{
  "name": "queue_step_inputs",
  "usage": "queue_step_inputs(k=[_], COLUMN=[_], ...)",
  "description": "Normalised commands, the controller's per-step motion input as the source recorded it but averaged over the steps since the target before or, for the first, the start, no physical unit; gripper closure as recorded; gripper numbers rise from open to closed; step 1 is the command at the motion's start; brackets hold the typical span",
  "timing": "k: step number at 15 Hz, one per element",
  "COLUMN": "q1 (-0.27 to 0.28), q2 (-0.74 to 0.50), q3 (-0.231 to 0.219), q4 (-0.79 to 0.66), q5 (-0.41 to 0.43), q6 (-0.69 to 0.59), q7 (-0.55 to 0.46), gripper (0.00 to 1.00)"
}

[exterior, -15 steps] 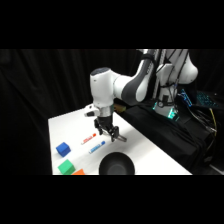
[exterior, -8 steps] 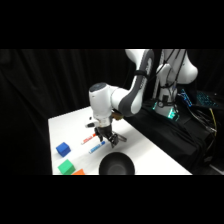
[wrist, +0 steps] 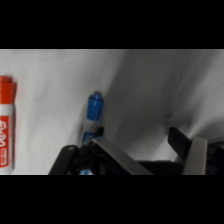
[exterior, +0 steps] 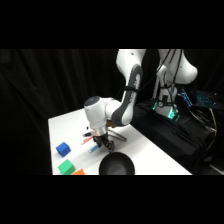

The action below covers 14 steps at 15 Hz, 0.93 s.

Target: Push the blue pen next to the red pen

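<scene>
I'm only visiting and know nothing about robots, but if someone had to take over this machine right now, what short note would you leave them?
Claw: open, low over the white table, holding nothing. One finger is right beside the blue pen.
Blue pen: lying flat on the table, its lower part hidden behind the claw's linkage.
Red pen: lying flat, roughly parallel to the blue pen, with a clear strip of bare table between them.
Done: the claw is down at the blue pen.
Left: push the blue pen sideways across that gap until it lies next to the red pen.
</scene>
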Motion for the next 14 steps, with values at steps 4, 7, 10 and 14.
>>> queue_step_inputs(k=[4, 7, 10, 14], q1=[-0.149, -0.139, -0.139, -0.094], q2=[0.17, 0.07, 0.06, 0.05], q3=[0.084, -0.005, -0.038, -0.021], q4=[0.23, 0.19, 0.22, 0.21], q5=[-0.057, -0.108, -0.111, -0.112], q6=[0.03, 0.01, -0.03, -0.07], q7=[-0.17, -0.15, -0.17, -0.16], gripper=[0.00, 0.00, 0.00, 0.00])
